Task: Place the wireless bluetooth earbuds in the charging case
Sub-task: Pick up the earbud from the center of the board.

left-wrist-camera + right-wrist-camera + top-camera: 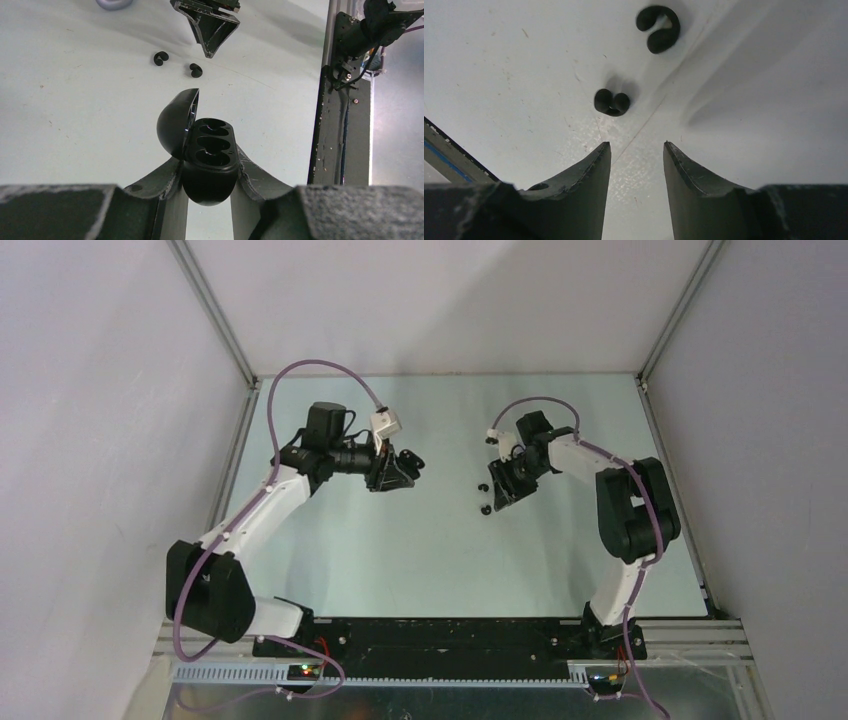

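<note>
On the left, the left gripper (209, 172) pinches the black case (210, 155) by its lower body. The lid (176, 124) is swung open, and both sockets are bare and face the middle of the table (420, 560).

Between the arms, two black buds lie on the table, near each other but apart. The near bud (611, 102) is just ahead of the right gripper (636, 146), and the far bud (658, 29) is beyond it. The right gripper hangs over them with fingers spread, holding nothing.

The step in hand looks like the first pick. In the right wrist view the near bud sits a little off the gap between the fingers. The gripper would need to shift across, come down and close gently on so small a thing, then carry it to a socket.

Nothing blocks the way, though the far bud could be knocked. A pale rounded thing (114, 3) is cut off at the edge of the left wrist view. No purple buds show.
</note>
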Controlling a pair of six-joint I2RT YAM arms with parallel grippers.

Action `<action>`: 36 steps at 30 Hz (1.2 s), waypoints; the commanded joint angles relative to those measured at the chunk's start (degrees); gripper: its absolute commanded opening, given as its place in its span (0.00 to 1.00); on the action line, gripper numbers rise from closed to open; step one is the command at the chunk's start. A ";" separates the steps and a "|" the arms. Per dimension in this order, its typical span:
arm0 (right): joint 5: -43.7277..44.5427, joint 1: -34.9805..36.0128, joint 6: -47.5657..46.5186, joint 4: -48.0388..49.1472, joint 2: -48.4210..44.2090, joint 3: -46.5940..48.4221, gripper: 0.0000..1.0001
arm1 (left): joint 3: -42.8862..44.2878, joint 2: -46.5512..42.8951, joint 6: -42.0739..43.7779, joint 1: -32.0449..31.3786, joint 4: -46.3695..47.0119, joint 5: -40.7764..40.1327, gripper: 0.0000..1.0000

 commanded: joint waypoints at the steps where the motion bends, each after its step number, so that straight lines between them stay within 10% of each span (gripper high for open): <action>1: -3.25 -0.70 2.01 -2.41 1.26 0.39 0.47 | 2.16 -1.63 -1.59 -0.31 1.89 -1.21 0.00; 15: -3.41 -0.15 3.78 1.01 6.66 -0.26 0.45 | -0.14 -7.85 0.13 -0.35 2.86 -2.87 0.00; 36: 18.53 8.10 -0.46 6.48 6.78 7.40 0.37 | 0.53 -10.22 6.34 -0.33 -2.12 -0.92 0.08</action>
